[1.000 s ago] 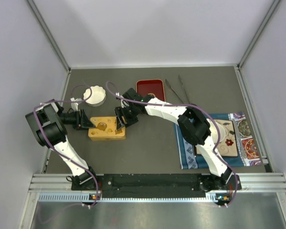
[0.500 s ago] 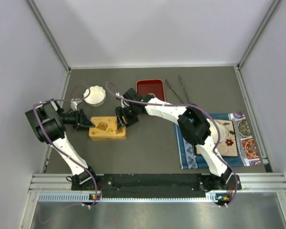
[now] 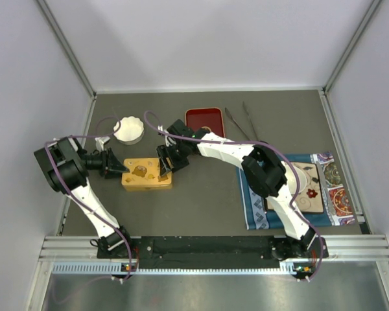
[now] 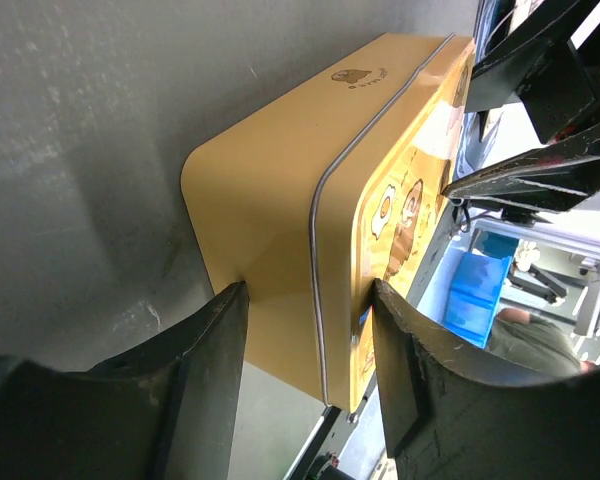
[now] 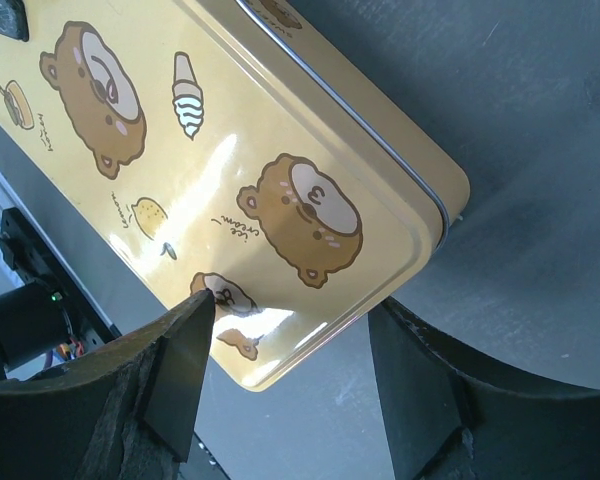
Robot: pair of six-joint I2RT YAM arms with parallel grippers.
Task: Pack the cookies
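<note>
1. The yellow tin (image 3: 146, 175) is a glossy rounded rectangle printed with brown bears, and its lid sits shut along a thin metal seam.
2. I see no cookies in any view.
3. My left gripper (image 4: 308, 292) has its black fingers half spread over the tin's left end, both pressed against it.
4. My right gripper (image 5: 292, 305) straddles the tin's opposite corner. I cannot tell whether it is pinching.
5. Behind the tin are a white fluted paper cup (image 3: 128, 129), a red tray (image 3: 204, 120) and metal tongs (image 3: 241, 123).
6. A patterned blue cloth (image 3: 256, 207) lies well to the right.
</note>
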